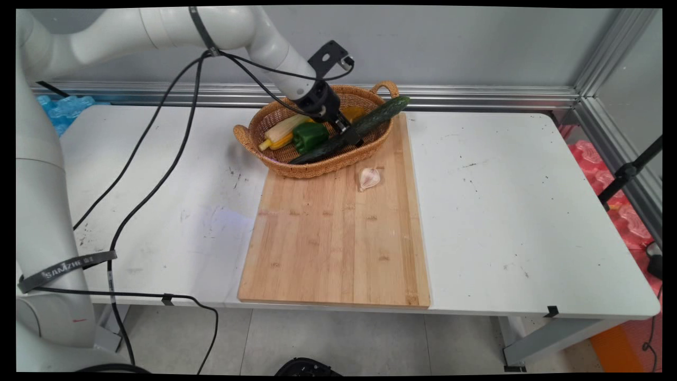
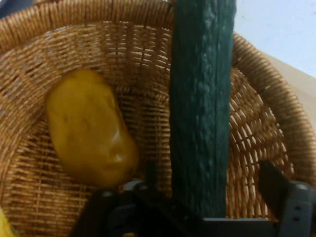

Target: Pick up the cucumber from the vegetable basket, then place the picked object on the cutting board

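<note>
My gripper (image 1: 346,132) is down inside a wicker basket (image 1: 317,166) at the far end of a wooden cutting board (image 1: 333,238). A long dark green cucumber (image 1: 370,123) lies slanted across the basket, its far end over the rim. In the hand view the gripper (image 2: 212,173) is open, one finger on each side of the cucumber (image 2: 202,98), with a small gap to each. A yellow potato-like vegetable (image 2: 89,133) lies beside it on the basket (image 2: 266,74) floor. A green pepper (image 1: 309,136) and an ear of corn (image 1: 280,132) lie in the basket's left half.
A garlic bulb (image 1: 368,178) lies on the board just in front of the basket. The white table (image 1: 518,211) stretches to both sides. Black cables (image 1: 153,174) hang from the arm over the table's left part. A metal rail runs along the back wall.
</note>
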Motion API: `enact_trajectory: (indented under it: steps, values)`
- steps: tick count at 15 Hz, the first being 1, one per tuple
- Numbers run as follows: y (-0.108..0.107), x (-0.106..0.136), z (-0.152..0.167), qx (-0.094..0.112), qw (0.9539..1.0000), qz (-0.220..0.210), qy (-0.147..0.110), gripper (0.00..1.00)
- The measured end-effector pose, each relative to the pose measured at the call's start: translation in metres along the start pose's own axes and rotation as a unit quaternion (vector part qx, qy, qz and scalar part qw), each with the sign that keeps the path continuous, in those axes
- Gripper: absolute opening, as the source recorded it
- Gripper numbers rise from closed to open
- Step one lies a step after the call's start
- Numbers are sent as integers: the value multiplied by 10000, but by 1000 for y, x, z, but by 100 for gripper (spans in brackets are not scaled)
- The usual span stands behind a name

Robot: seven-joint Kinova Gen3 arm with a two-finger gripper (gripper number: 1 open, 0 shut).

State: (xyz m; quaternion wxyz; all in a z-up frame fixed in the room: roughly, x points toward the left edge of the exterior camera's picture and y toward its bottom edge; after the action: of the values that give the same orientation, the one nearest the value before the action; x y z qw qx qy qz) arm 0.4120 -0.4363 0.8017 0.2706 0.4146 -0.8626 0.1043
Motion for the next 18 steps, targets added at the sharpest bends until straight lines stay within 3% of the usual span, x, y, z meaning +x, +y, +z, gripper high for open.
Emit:
enact_trajectory:
  steps: [8, 14, 18]
  values:
    - [-9, 3, -4, 153, 9999, 26, -12, 0]
    - [-1, 16, -36, 181, 9997, 94, 95, 0]
    - [14, 39, -71, 142, 9994, 177, 271, 0]
